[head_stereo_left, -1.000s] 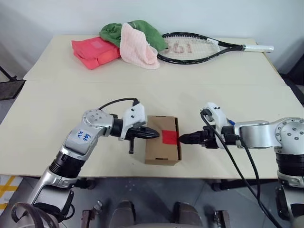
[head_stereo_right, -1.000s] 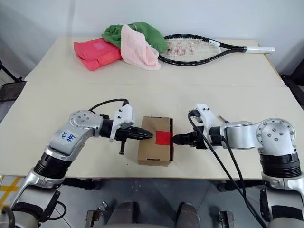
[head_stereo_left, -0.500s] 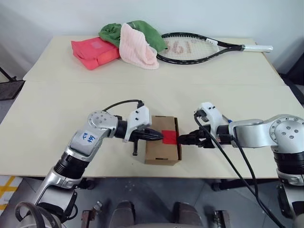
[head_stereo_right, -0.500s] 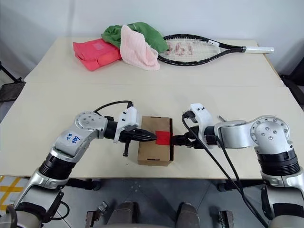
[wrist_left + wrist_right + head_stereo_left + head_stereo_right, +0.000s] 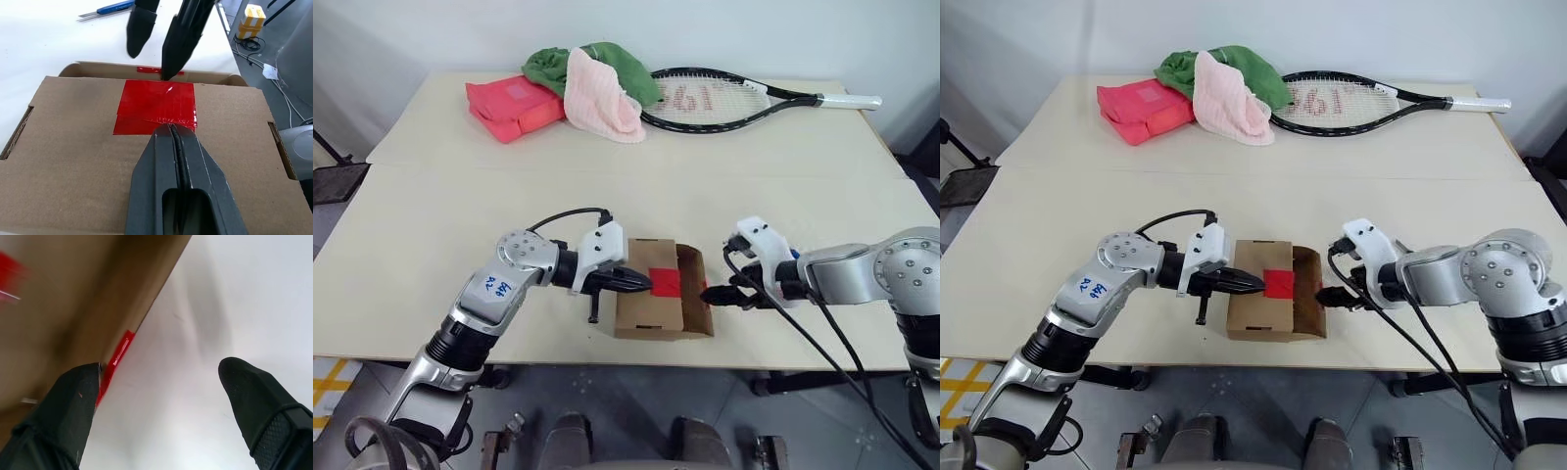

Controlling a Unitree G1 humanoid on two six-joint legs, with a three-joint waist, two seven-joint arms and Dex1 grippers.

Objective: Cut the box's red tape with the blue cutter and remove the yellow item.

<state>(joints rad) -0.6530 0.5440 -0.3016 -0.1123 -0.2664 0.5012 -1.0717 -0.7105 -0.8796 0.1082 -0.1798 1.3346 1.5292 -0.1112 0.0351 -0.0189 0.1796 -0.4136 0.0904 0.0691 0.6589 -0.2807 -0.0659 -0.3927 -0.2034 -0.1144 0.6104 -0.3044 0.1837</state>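
The box (image 5: 651,299) sits near the surface's (image 5: 440,225) front edge, its right-hand flap swung open. The left tool (image 5: 641,283), fingers pressed together and empty, rests its tip on the red tape (image 5: 156,106) atop the closed flap. At the box's 3 o'clock, the right tool (image 5: 713,293) stands wide, one finger (image 5: 73,404) touching the open flap's edge. The blue cutter (image 5: 115,7) lies to the right of the box

My robot's arms are shiny silver with white wrist boxes, black cables, black pointy fingers, and blue writing on the left arm (image 5: 491,286).
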